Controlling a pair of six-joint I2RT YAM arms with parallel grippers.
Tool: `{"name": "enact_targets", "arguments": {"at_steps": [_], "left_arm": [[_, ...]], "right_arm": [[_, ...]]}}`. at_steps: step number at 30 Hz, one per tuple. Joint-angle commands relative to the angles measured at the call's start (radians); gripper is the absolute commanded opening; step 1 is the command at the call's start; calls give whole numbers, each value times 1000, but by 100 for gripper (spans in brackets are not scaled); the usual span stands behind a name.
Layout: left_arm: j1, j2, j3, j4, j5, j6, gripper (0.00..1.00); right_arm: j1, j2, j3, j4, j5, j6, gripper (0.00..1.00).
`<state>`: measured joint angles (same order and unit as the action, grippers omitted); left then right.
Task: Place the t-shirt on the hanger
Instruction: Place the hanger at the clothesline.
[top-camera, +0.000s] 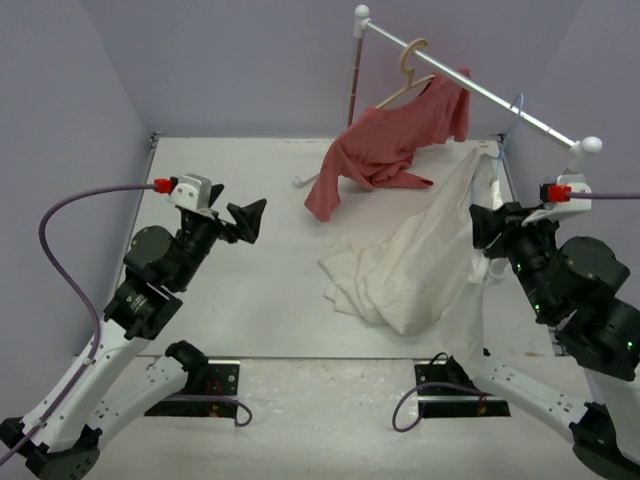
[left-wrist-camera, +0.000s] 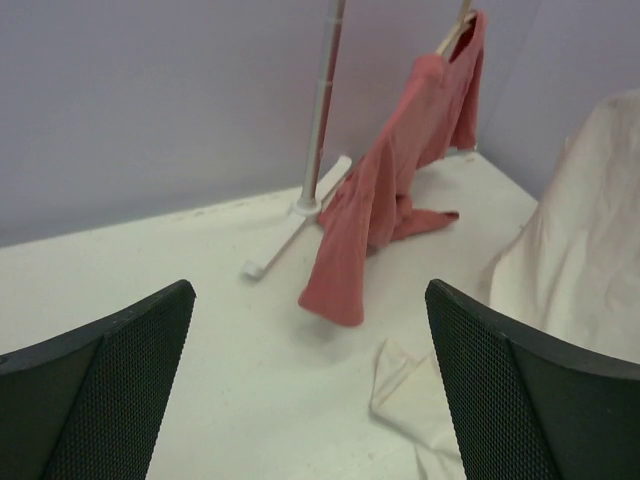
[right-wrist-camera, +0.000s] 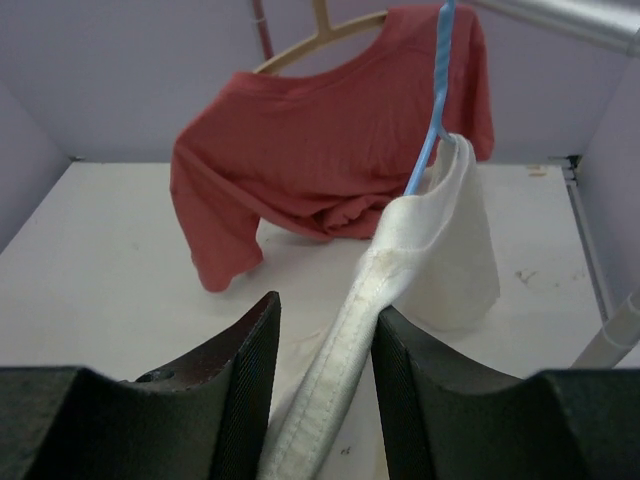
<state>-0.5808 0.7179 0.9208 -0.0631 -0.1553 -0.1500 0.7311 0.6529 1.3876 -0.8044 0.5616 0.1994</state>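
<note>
the white table (top-camera: 250, 300) carries the rack's foot (top-camera: 303, 182) and the t-shirt's (top-camera: 400, 280) crumpled lower part.

The top view looks steeply down from behind the table's (top-camera: 250, 300) near edge, while both wrist cameras look low toward the red shirt (top-camera: 390, 150) (left-wrist-camera: 390, 200) (right-wrist-camera: 310, 150) at its far edge.

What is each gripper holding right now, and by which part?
The right gripper pinches the cream-white cotton t-shirt by its shoulder, with the light-blue wire hanger's arm inside the cloth. The left gripper is open, holding nothing.
</note>
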Motion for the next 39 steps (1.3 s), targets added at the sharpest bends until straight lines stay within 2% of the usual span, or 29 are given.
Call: {"name": "enact_targets", "arguments": {"at_steps": [1,6,13,18,27,33,39], "left_arm": [[4,-57,-93,-214,39,-34,100],[4,-145,-187,-259,67,10,100],[2,-298,-314,-200,47,14,100],[2,-314,-329,-201,62,10,100],[2,-333,-367,-179,112,0,100],[2,-338,-375,-174,127,-2,100],[2,-341,-379,-172,138,-2,100]], "right_arm": [[-6,102,130,246,130,-140,0],[-34,214,180,281,170,-145,0],[-71,300,177,281,211,-16,0],[-84,326,153,281,221,35,0],[-154,404,104,346,305,-69,0],[-238,398,52,353,187,-42,0],[-260,383,-124,427,137,-7,0]]}}
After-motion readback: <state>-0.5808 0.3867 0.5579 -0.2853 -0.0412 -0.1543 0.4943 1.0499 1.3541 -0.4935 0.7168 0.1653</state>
